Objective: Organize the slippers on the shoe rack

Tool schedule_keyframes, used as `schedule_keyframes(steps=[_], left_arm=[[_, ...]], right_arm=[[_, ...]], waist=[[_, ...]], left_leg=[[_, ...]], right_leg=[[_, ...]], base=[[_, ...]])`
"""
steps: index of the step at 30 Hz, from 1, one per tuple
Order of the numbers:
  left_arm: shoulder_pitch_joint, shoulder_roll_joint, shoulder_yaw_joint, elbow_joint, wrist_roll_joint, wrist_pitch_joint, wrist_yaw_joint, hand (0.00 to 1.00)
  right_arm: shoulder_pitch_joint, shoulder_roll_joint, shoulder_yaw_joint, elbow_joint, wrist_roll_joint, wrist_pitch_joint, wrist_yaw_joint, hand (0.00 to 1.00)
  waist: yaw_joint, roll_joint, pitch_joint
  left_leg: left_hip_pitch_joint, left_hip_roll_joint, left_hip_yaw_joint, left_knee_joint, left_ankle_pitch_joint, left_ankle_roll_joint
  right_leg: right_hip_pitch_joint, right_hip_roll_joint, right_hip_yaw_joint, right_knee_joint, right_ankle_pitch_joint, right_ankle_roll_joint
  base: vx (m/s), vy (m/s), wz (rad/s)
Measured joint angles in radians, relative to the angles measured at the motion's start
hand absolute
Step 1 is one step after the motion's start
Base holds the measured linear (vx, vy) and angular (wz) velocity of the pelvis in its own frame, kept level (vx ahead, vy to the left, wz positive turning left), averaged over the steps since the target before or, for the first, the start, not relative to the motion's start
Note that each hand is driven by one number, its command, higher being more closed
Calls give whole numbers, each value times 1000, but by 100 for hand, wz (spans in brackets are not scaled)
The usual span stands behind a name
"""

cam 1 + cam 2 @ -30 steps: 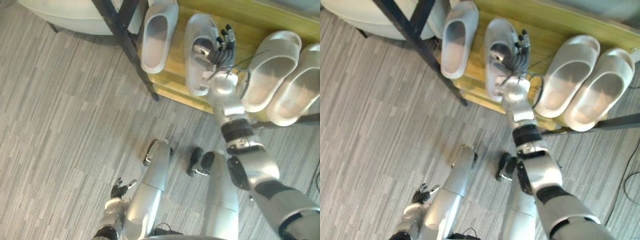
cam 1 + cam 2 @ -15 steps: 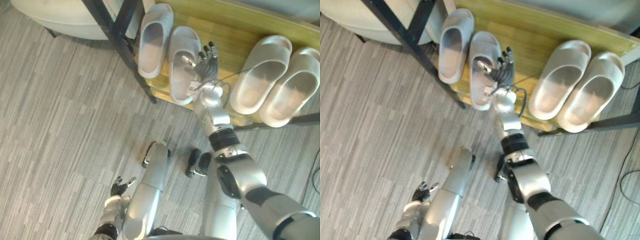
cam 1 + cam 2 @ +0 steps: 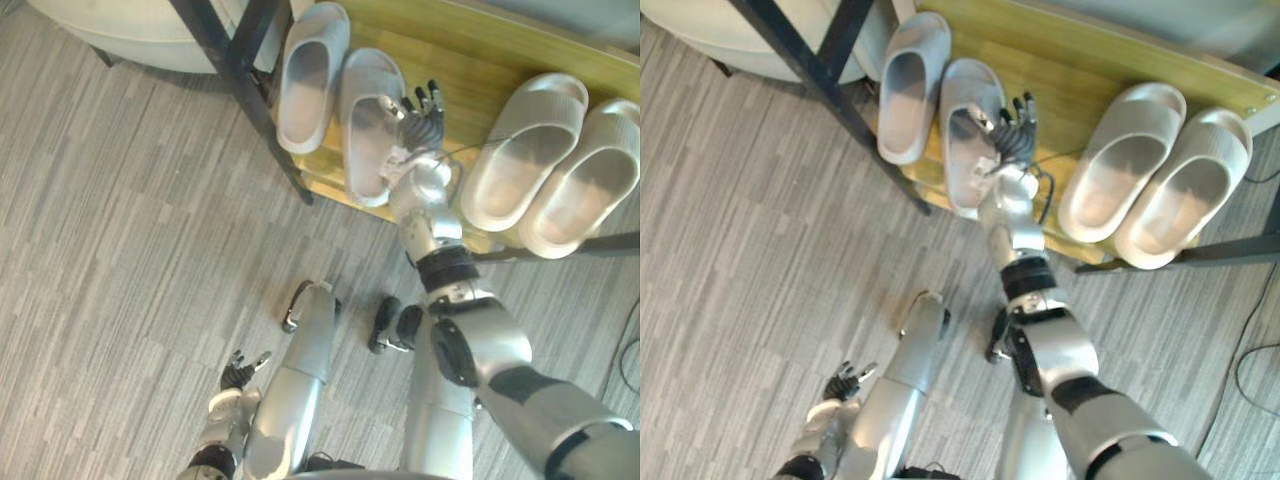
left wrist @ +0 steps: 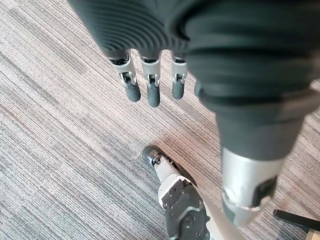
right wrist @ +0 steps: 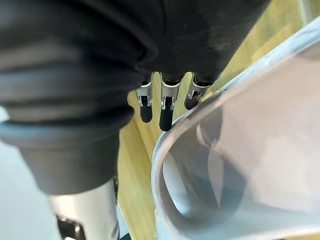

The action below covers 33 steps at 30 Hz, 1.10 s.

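Observation:
Two pale grey slippers lie side by side at the left end of the wooden shelf (image 3: 480, 55): the outer slipper (image 3: 310, 75) and the inner slipper (image 3: 365, 125). My right hand (image 3: 421, 118) rests against the inner slipper's right edge, open, fingers straight and spread along the outside of its rim. The right wrist view shows those fingers (image 5: 165, 112) beside the slipper's rim (image 5: 165, 165); the thumb is hidden. A second pair of slippers (image 3: 525, 150) lies at the shelf's right end. My left hand (image 3: 238, 378) hangs low over the floor, open, its fingers (image 4: 152, 90) relaxed.
A black metal leg of the rack (image 3: 245, 85) slants down just left of the outer slipper. A pale rounded object (image 3: 130, 25) sits on the floor at the far left. Grey striped carpet (image 3: 120, 250) spreads before the shelf.
My right hand carried the inner slipper leftwards until it lay beside the outer one. Since then the fingers have stayed straight and sit at its right rim. The left hand has stayed put.

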Motion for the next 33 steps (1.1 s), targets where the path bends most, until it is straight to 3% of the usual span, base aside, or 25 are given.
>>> schedule_keyframes(steps=[12, 24, 33], left_arm=[[-2, 0, 0, -1, -9, -1, -2, 0], [-40, 2, 2, -13, -37, 2, -8, 0], [-58, -9, 76, -24, -37, 13, -20, 0]], right_arm=[[-34, -29, -2, 0, -26, 18, -16, 0], [64, -14, 1, -180, -254, 40, -49, 0], [294, 8, 50, -386, -387, 52, -50, 0]], waist=[[6, 0, 1], [0, -6, 26], [-25, -24, 37]], left_leg=[[-15, 6, -5, 0, 4, -8], [7, 18, 19, 9, 3, -7], [21, 27, 50, 3, 3, -6]], right_leg=[[-15, 1, -5, 1, -1, -2], [6, 8, 12, 0, 2, 3], [12, 14, 38, -10, 10, 18]], base=[[1, 4, 0], [-1, 19, -4], [0, 48, -6]])
